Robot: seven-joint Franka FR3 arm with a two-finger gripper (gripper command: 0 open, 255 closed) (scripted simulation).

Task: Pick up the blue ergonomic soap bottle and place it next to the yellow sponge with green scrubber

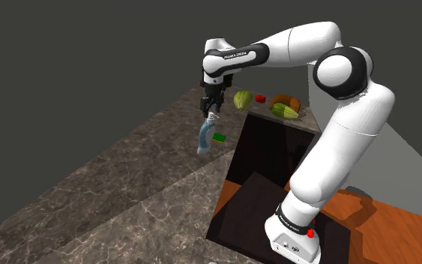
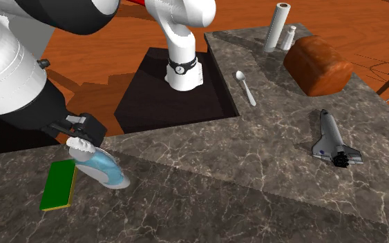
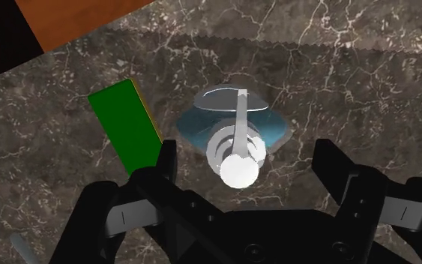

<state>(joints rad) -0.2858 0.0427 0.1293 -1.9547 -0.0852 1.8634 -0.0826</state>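
The soap bottle (image 2: 104,170) is light blue with a white pump top (image 3: 239,166). It stands tilted on the dark marble counter (image 2: 255,172), right beside the sponge (image 2: 58,184), which lies flat with its green scrubber side up and a thin yellow edge. In the shoulder view the bottle (image 1: 205,139) sits directly under my gripper (image 1: 213,111), with the sponge (image 1: 218,137) just behind it. In the wrist view my gripper (image 3: 246,156) is open. Its fingers (image 3: 166,157) stand wide apart on either side of the pump top and do not touch it.
A spoon (image 2: 245,86), a brown loaf (image 2: 317,64), a toy space shuttle (image 2: 334,141), a white roll (image 2: 278,26) and a small shaker (image 2: 291,38) lie on the counter's far side. Green and orange produce (image 1: 243,99) sits near the counter's corner. My stand sits in a dark recess (image 2: 144,96).
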